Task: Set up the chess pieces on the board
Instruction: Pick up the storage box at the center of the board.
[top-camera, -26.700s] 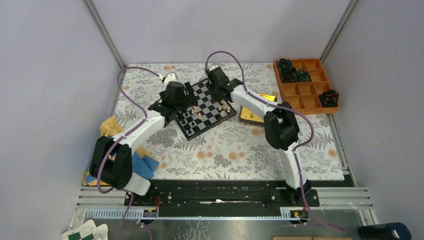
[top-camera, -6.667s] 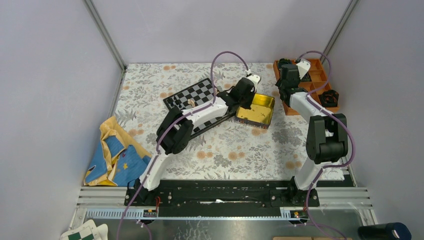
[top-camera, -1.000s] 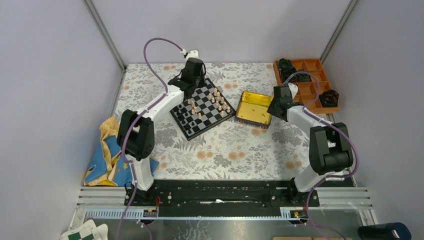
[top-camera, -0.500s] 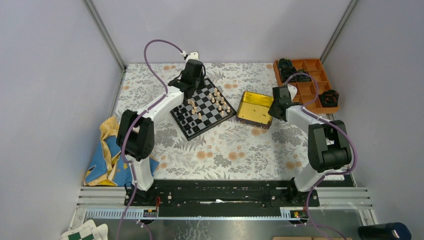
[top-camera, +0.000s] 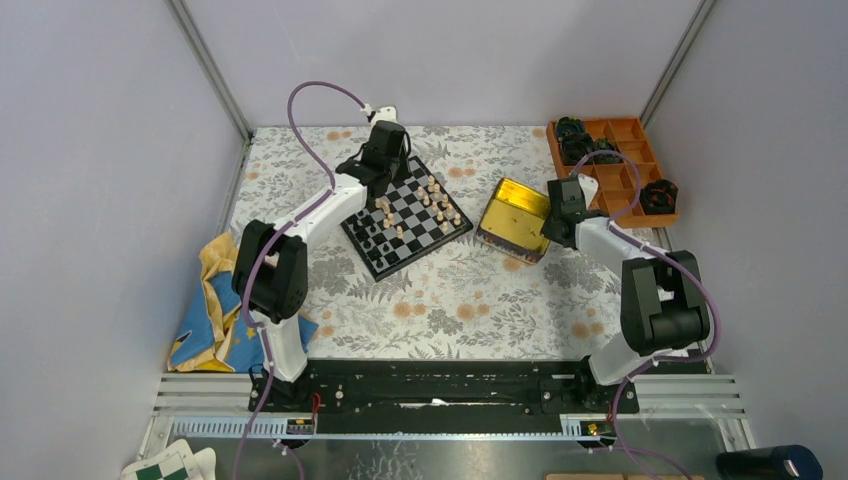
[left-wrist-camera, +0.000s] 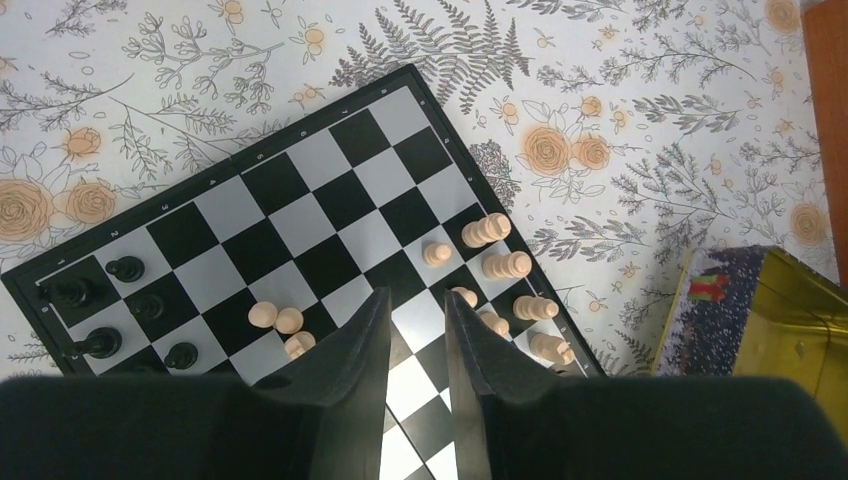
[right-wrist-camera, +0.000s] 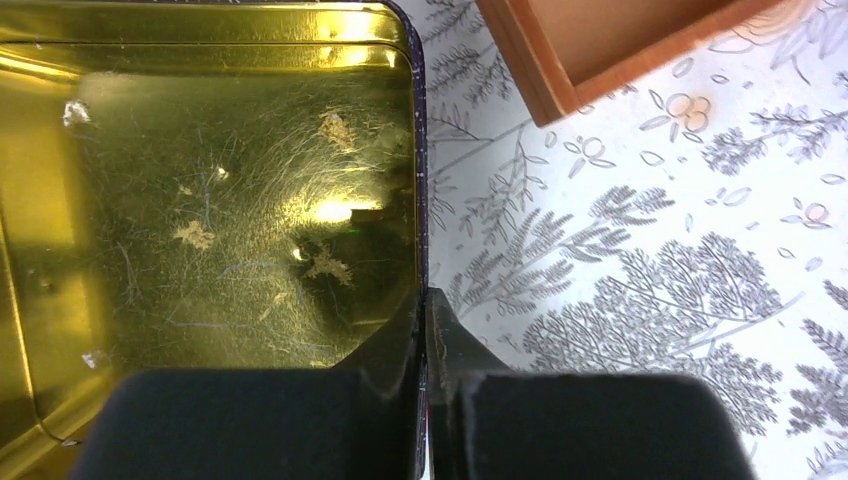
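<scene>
Tin handling, judged: right claw (right-wrist-camera: 424, 300) pinching wall of shiny gold rectangular tin (right-wrist-camera: 220, 200), apparently empty. Left claw (left-wrist-camera: 415, 293) slightly spread, empty, above small black-and-grey checkered board (left-wrist-camera: 300, 200). Tiny tan pieces (left-wrist-camera: 510, 265) and tiny black pieces (left-wrist-camera: 125, 268) on board, ranks incomplete. Next: park tin aside, square up pieces.

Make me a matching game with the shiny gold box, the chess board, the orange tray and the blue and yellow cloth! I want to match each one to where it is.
Things:
1. gold tin
2. chessboard
3. orange tray
4. blue and yellow cloth

Places:
A. far right corner of the table
B. right below the left gripper
C. pinched at its wall by the right gripper
D. near left edge of the table

Pairs: 1-C, 2-B, 3-A, 4-D
</scene>
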